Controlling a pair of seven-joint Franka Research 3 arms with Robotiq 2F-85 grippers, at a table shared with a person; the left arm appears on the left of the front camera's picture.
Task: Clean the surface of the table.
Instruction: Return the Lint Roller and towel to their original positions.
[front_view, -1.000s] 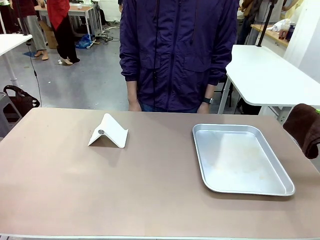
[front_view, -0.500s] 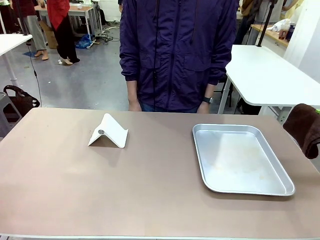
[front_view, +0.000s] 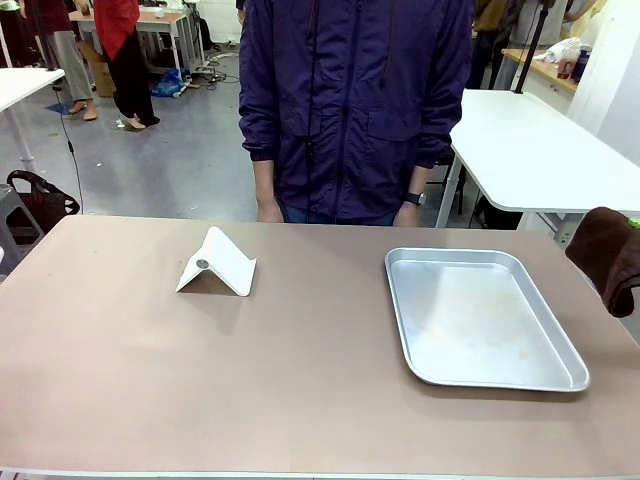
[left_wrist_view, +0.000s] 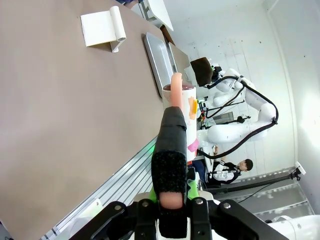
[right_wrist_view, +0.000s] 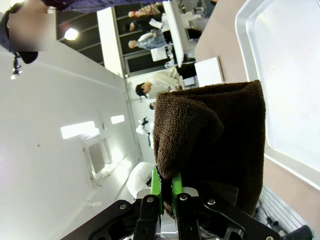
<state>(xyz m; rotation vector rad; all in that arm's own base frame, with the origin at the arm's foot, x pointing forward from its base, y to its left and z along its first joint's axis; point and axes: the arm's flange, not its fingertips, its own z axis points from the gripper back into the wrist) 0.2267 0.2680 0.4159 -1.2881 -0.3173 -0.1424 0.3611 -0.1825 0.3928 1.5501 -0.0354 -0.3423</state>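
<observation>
Left gripper (left_wrist_view: 170, 200): bottom centre of its wrist frame, fingers closed with something held between them; it hangs off the worktop's edge, probably parked clear of the wiping.
Worktop (front_view: 200, 370): the brownish-taupe surface to be cleaned, filling the lower two thirds of the front frame.
White folded stand (front_view: 217, 263): left of centre, upper part of the worktop, resting tent-like on its two edges; likely something to wipe round.
Person (front_view: 355, 100): top centre, standing at the far edge with arms down, hands off the surface.
Silver tray (front_view: 480, 316): right of centre, flat and empty; any wiping must go round it or shift it.
Brown cloth (front_view: 610, 255): far right edge of the front frame, hanging above the worktop's corner, apparently ready for wiping.
Right gripper (right_wrist_view: 165, 192): bottom centre of its wrist frame, clamped on the cloth's folded edge so the rest drapes free.
</observation>
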